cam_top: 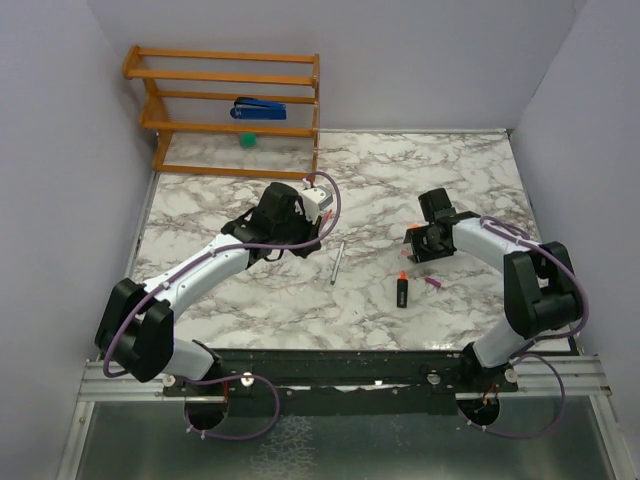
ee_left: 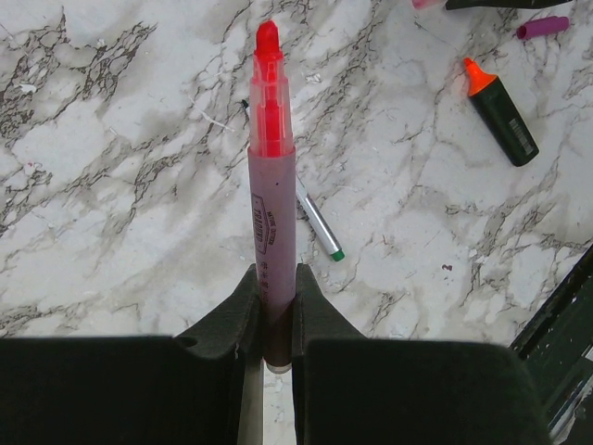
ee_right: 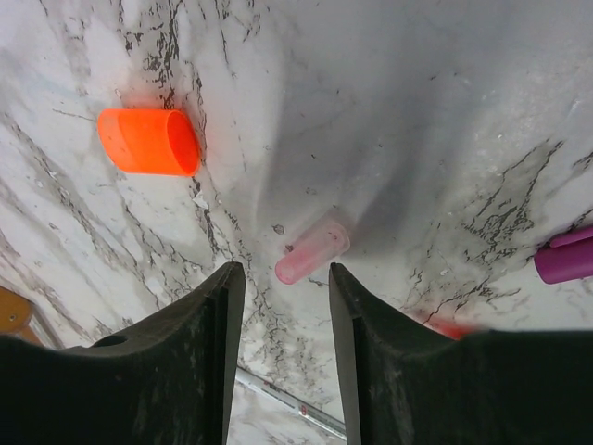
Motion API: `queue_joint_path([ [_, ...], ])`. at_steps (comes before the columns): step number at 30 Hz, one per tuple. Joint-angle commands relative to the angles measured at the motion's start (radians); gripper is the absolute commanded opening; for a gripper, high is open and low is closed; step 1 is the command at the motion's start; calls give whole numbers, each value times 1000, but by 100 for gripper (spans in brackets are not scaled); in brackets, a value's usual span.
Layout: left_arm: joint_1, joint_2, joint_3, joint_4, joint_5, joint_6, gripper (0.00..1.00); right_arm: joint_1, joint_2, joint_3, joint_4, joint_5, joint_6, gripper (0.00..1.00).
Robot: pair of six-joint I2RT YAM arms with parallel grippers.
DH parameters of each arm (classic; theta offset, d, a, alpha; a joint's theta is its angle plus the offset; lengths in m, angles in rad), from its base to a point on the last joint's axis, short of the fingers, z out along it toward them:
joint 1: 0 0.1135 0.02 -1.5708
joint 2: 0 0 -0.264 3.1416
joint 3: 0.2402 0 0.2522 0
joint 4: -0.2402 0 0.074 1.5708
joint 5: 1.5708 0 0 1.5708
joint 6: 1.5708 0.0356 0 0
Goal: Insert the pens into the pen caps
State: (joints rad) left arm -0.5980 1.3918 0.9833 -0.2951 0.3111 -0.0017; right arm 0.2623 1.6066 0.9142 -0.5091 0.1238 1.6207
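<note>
Pink pen [ee_left: 271, 213] base hidden in left hand [ee_left: 275, 283], purple cap [ee_right: 567, 260] cropped

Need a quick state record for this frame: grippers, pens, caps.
left gripper: shut on pink pen, tip bare
right gripper: open, pale pink cap just ahead of its gap
orange cap: loose on table, apart from pale pink cap
magenta cap: loose on table
black marker: lying flat, orange tip bare
silver pen: lying flat
caps fitted: none
</note>
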Motion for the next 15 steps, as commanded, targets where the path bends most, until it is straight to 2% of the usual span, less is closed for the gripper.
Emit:
queue_joint_path([
  [1, -5, 12, -8, -10, -24, 12, 0, -1, 18, -16, 14, -19, -11, 44],
  [6, -5, 13, -8, -10, -29, 13, 0, -1, 33, -25, 19, -22, -12, 41],
  [15, -5, 19, -9, -10, -32, 13, 0, -4, 53, -44, 31, -30, -11, 41],
])
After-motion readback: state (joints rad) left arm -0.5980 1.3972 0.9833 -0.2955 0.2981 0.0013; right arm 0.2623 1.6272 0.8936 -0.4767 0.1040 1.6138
